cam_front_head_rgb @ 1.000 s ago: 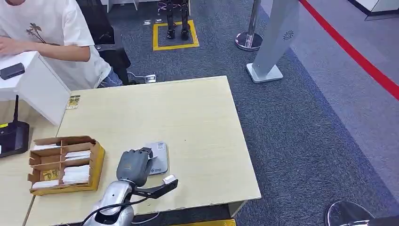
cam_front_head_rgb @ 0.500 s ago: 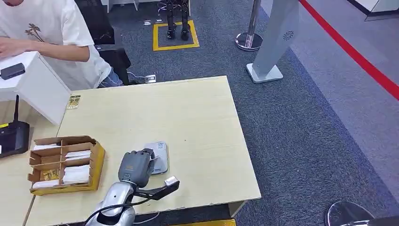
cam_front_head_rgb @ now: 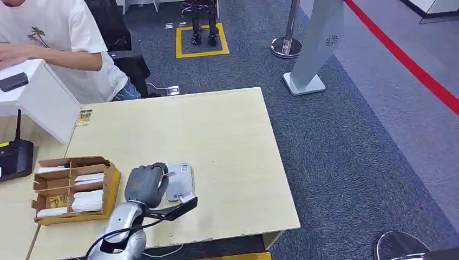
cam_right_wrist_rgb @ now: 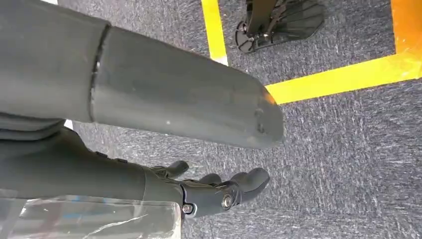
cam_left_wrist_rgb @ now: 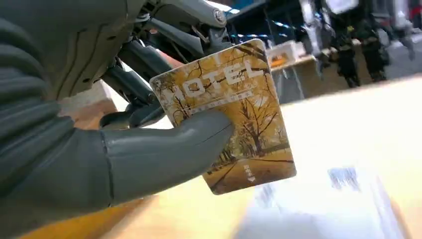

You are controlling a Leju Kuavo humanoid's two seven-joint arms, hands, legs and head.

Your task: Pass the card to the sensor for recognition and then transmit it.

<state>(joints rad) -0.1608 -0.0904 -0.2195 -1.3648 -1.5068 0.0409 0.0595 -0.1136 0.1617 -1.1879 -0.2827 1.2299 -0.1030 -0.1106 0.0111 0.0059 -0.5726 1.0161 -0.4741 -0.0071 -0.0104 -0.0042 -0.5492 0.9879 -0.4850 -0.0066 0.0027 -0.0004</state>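
**Hotel card held beside the sensor**

Robot's left hand (cam_front_head_rgb: 143, 185) pinches a hotel card (cam_left_wrist_rgb: 229, 117) between its thick grey thumb (cam_left_wrist_rgb: 164, 149) and darker fingers (cam_left_wrist_rgb: 130, 84), as the left wrist view shows. The card, printed with golden autumn trees and the word "HOTEL", tilts just above the pale worktop (cam_front_head_rgb: 216, 135). A flat grey sensor (cam_front_head_rgb: 181, 181) lies on the worktop, and in the head view the left hand sits at the sensor's near-left edge, overlapping it; whether card and sensor touch cannot be told. In the wrist view the sensor (cam_left_wrist_rgb: 338, 204) appears as a blurred pale slab just past the card's lower corner.

Left of the sensor, a cardboard box (cam_front_head_rgb: 73, 188) with several compartments holds stacks of white cards. Further left of it stands a black device with an antenna (cam_front_head_rgb: 15, 157). A person in a white T-shirt (cam_front_head_rgb: 65, 49) sits beyond the far-left corner of the worktop, well away from the sensor.

The right hand (cam_right_wrist_rgb: 219, 191) hangs over grey carpet marked with yellow tape (cam_right_wrist_rgb: 343, 77), its fingers loosely curved and apart, holding nothing.
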